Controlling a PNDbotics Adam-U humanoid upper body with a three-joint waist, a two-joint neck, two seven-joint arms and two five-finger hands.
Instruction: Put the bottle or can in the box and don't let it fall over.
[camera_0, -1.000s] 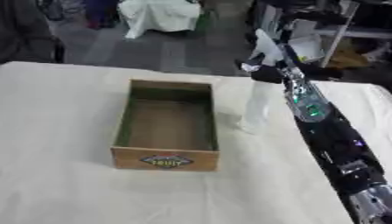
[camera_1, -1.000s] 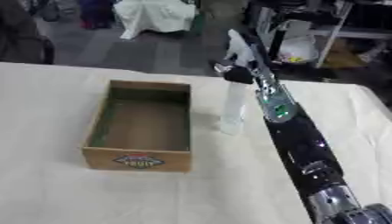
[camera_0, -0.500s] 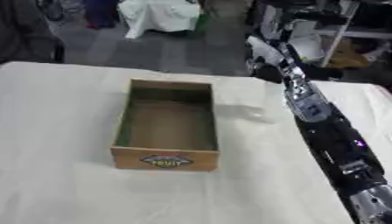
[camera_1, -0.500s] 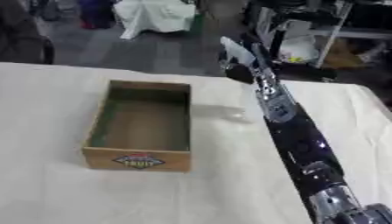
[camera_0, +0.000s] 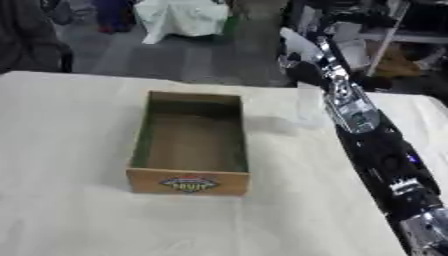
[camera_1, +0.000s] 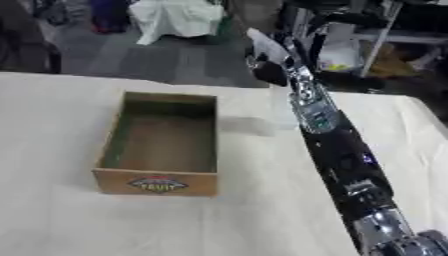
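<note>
One box (camera_0: 190, 145) sits before me on the cloth-covered bench (camera_0: 61, 125), wooden, open-topped and empty, with a coloured label on its near wall. To its right is a pale, see-through bottle (camera_0: 308, 102), held in my right hand just beyond the box's far right corner, blurred enough that I can make out no cap or label. My right arm (camera_0: 372, 140) stretches past it, and the right hand (camera_0: 297, 50) grips the bottle's upper part, its fingers closed on it.
</note>
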